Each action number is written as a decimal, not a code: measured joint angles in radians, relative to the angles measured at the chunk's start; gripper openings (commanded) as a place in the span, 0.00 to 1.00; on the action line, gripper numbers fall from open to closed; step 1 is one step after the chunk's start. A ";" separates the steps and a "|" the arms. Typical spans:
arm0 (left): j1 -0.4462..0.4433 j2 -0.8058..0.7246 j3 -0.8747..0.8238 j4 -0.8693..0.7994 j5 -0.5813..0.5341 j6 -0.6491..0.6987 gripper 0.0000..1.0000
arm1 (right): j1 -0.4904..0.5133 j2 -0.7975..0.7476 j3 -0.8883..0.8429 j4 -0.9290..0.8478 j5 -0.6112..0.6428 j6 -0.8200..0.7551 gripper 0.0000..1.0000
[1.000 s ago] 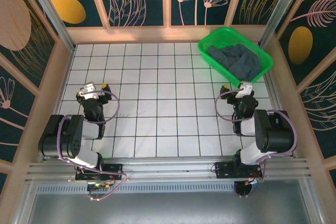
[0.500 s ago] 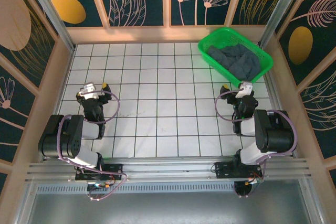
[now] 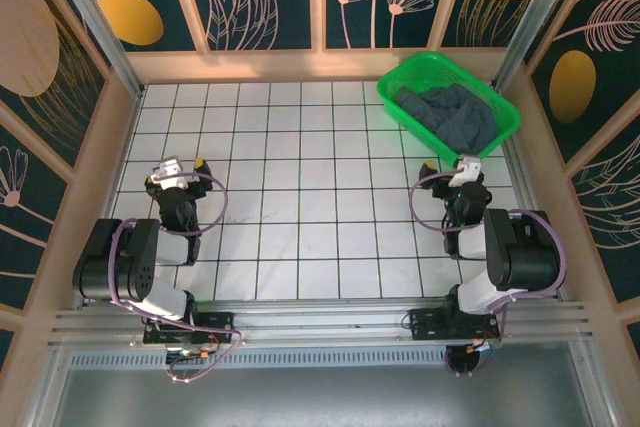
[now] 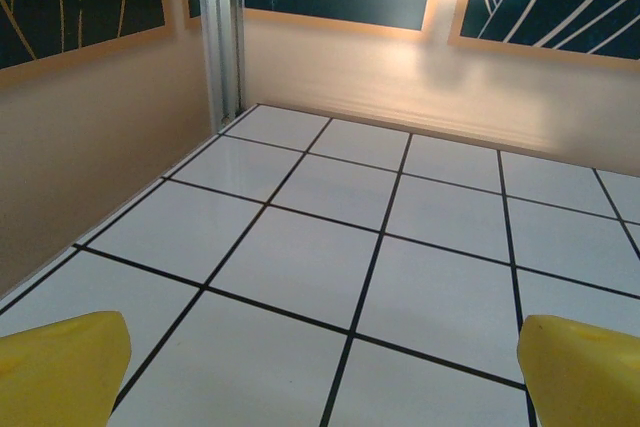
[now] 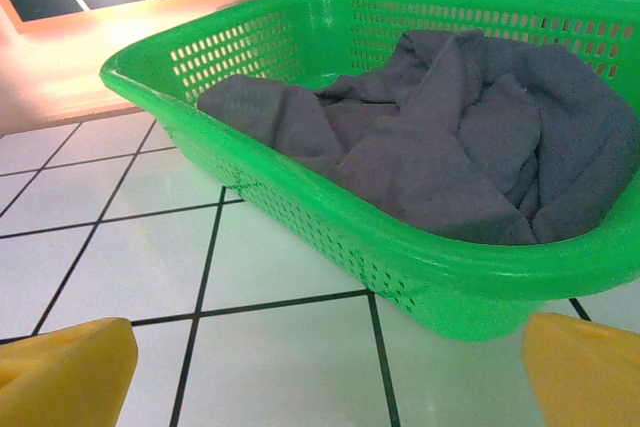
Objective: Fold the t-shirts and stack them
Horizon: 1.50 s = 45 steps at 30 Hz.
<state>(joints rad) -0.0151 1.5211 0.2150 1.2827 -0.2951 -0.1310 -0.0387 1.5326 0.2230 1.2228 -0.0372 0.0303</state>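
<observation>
A crumpled dark slate-grey t-shirt (image 3: 452, 113) lies bunched inside a green basket (image 3: 392, 104) at the far right of the tiled table. In the right wrist view the t-shirt (image 5: 440, 147) fills the basket (image 5: 330, 217) just ahead of my right gripper (image 5: 325, 377), whose yellow fingertips (image 5: 65, 372) stand wide apart with nothing between them. From above, the right gripper (image 3: 449, 166) sits just short of the basket's near rim. My left gripper (image 3: 183, 164) hovers above the table at the left side, open and empty, with bare tiles between its fingertips (image 4: 60, 372) and gripper midpoint (image 4: 320, 377).
The white tiled table (image 3: 300, 177) is walled by beige panels on the left, back and right. A metal corner post (image 4: 220, 37) stands ahead of the left gripper at the back left. The basket's wall is the nearest obstacle to the right gripper.
</observation>
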 measured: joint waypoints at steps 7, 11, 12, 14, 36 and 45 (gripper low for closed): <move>-0.021 -0.198 -0.063 -0.052 -0.059 -0.001 0.99 | 0.105 -0.240 0.041 -0.224 0.084 -0.038 0.99; -0.045 -0.422 -0.009 -0.179 -0.116 -0.001 0.99 | 0.286 -0.508 0.122 -0.381 0.231 -0.060 0.99; -0.049 -0.455 0.036 -0.225 -0.126 -0.001 0.99 | 0.323 -0.547 0.183 -0.438 0.271 -0.047 0.99; -0.055 -0.486 0.154 -0.319 -0.141 -0.031 0.99 | 0.338 -0.567 0.367 -0.615 0.334 0.043 0.99; -0.386 -0.003 1.057 -1.350 0.462 -0.595 0.84 | -0.015 0.710 1.767 -1.937 0.254 0.556 0.72; -0.489 -0.041 1.028 -1.349 0.546 -0.604 0.68 | -0.018 0.832 1.830 -2.013 0.187 0.590 0.00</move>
<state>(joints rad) -0.5041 1.4803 1.2430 -0.0658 0.2508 -0.7349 -0.0566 2.3650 2.0533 -0.7898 0.1501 0.6201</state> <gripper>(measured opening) 0.686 0.048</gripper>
